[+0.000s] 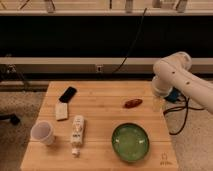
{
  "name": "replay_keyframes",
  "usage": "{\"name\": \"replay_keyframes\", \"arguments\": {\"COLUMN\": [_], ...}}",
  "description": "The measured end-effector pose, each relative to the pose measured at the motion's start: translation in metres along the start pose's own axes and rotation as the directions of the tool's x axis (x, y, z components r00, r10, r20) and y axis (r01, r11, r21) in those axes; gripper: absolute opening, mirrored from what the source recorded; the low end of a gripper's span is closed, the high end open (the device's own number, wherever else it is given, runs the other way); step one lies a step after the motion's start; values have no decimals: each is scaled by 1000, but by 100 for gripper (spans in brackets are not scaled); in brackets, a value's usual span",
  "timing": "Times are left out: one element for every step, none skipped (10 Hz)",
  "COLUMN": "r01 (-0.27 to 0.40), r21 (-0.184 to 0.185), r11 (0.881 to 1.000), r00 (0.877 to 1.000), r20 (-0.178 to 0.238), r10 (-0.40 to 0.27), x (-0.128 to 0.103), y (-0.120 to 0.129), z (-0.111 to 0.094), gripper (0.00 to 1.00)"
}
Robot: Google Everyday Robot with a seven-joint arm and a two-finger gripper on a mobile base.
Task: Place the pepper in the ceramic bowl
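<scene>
Reading this as the approach step, pre-grasp; the small, slim, glossy dark-red pepper (133, 103) lies flat on the light wooden slatted table (100, 107), right of centre, with nothing touching it; the round, shallow, glossy green ceramic bowl (130, 142) sits near the front edge, in front of the pepper and apart from it, nothing inside.

The white robot arm (175, 75) enters from the right; its pale gripper (158, 103) hangs at the table's right edge, near the pepper on its right side and at about the same depth; no contact that I can see; nothing visibly held; how wide it is set, I cannot tell from this view.

Next move, my judgement: shift the gripper left over the pepper; line it up across the pepper's short axis (it lies roughly left-right, slightly tilted); descend to the boards, close mid-body, lift; then a short carry toward the front and a low release over the bowl. A slim, glossy thing may roll or slip, so centre the grasp.

Rest sits well to the left, out of the path: white cup (42, 133), white tube (77, 131) lying flat, small white block (61, 111), black phone (67, 94).
</scene>
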Motion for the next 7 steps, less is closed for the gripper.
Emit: {"name": "replay_keyframes", "arguments": {"r01": [7,11,16,27,34,38,44], "r21": [-1,-1,-1,-2,-3,-2,-5], "r11": [1000,1000,1000,1000,999,999,999], "r00": [1000,1000,1000,1000,999,999,999], "r20": [2,2,4,7,11,12,16], "r10": [-7,-11,-16,-27,-34,-38,-44], "x": [-7,-10,-12,-15,-19,-19,-21], "y": [-1,-1,-2,-3,-3,-4,-4], "z": [4,7,10,16,20,23,29], "gripper": [80,80,80,80,80,80,80]}}
